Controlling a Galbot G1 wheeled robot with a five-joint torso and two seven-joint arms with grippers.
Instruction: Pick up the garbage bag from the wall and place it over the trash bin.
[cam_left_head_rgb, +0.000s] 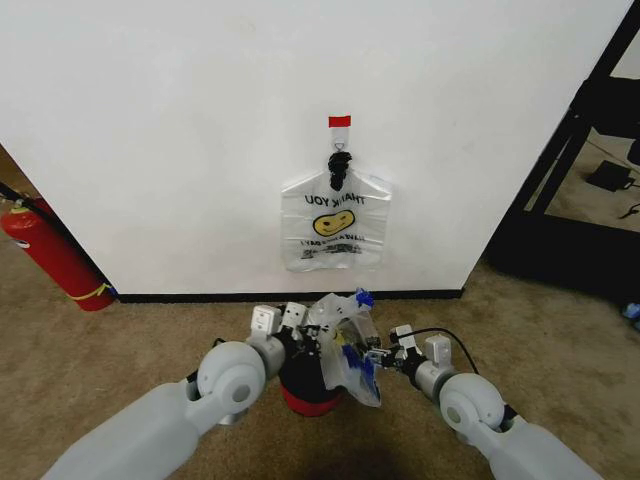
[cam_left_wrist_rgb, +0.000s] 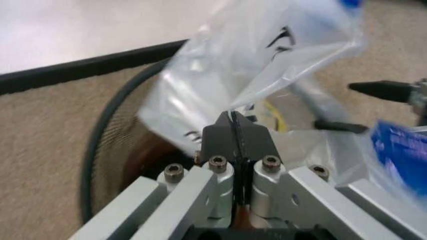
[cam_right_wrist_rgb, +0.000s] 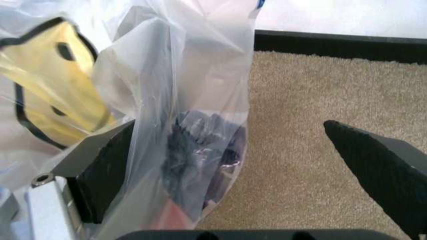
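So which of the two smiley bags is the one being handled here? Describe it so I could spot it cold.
Start at the white wall; a smiley bag on the hook hangs there untouched. Drop to the carpet below, where the trash bin sits between both arms. The garbage bag is the crumpled one over it, pinched by the left gripper, with blue patches the hanging one lacks.

Thin translucent white plastic garbage bag with blue patches (cam_left_head_rgb: 349, 345) crumpled upright over small round black mesh trash bin with red base (cam_left_head_rgb: 308, 392), at bin's 3 o'clock; broad white wall with black baseboard (cam_left_head_rgb: 180, 130) at 12 o'clock.
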